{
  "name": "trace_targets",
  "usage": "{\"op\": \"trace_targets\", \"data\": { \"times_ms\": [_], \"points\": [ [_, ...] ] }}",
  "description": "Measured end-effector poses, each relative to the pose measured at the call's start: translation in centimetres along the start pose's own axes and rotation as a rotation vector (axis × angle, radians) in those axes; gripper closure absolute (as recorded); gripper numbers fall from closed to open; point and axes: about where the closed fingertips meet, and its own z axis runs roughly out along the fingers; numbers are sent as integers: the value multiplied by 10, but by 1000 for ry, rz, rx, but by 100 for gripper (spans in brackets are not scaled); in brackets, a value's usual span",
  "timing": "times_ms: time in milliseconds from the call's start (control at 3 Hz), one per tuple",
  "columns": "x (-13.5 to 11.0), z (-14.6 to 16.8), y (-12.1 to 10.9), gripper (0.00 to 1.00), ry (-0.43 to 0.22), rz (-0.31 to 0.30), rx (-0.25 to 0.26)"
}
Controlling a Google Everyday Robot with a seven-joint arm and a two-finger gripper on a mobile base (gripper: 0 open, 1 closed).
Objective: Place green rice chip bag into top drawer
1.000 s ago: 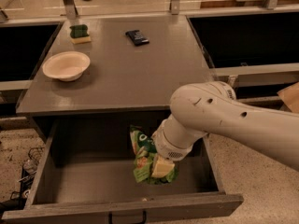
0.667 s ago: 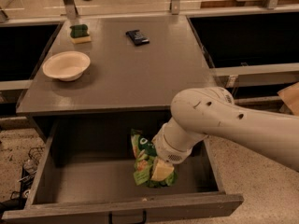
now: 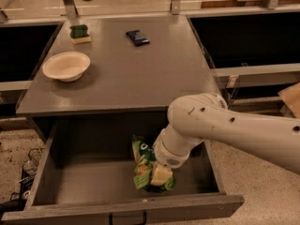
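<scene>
- Camera view: the gripper (image 3: pixel 160 175) is down inside the open drawer (image 3: pixel 84 184), right of centre and toward the near side, closed on the bag (image 3: pixel 140 156).
- The bag is held crumpled in the gripper, low over the drawer floor. It is already inside the drawer walls.
- You look to be at the release step. The placing itself reads as nearly done.
- For your next move, let the bag go where it is, then lift straight up. Clear the table (image 3: pixel 140 78) edge above and the drawer's near front before you pull back.
- The wrist and arm (image 3: pixel 225 125) hide the gripper's top and the bag's right side. The gripper is pinching the bag, not spread.
- On the table, well apart from the work, are a bowl (image 3: pixel 66 65) at left, a sponge (image 3: pixel 80 33) at far left and a dark packet (image 3: pixel 138 37) at far centre.
- The drawer handle is cut off at the near edge.
</scene>
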Motion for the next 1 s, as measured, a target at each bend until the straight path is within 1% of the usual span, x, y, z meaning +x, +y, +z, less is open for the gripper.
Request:
{"op": "trace_targets", "data": {
  "times_ms": [333, 667, 1000],
  "points": [
    [0, 2, -3, 100, 10, 10, 6],
    [-9, -12, -27, 100, 20, 32, 68],
    [-9, -12, -27, 100, 21, 32, 68]
  ]
}}
